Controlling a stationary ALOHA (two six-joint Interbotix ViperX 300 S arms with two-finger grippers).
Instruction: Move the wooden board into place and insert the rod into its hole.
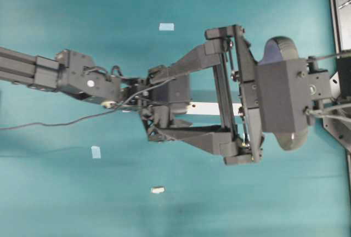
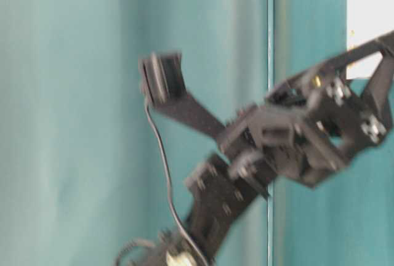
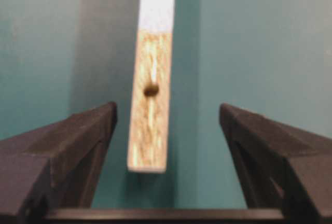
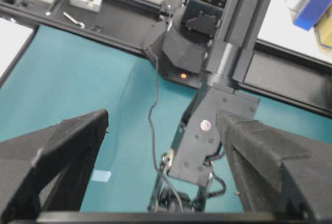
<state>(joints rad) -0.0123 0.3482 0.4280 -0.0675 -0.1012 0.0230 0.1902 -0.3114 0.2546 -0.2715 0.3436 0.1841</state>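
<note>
board: the wooden board is lying flat on the teal tabletop, roughly mid-tabletop, long axis running toward the right edge in the overhead view; pale blue patch near its far end in the left wrist view.
hole: the hole is facing up, unobstructed, so prob ready to take the peg.
rod: the rod is lying on its side nearer the bottom edge in the overhead view, well apart from the board, not yet picked.
left gripper: left gripper is hovering w/ fingers wide, straddling the board's near end w/o touching it; nothing held.
right gripper: right gripper is sitting above the board's middle, fingers spread wide, empty.
why: board looks let go and lined up; both sets of fingers free, so prob the rod pickup is next.
tape: pale blue tape squares are sitting apart from the board toward the top and bottom edges, maybe placement marks.
</note>
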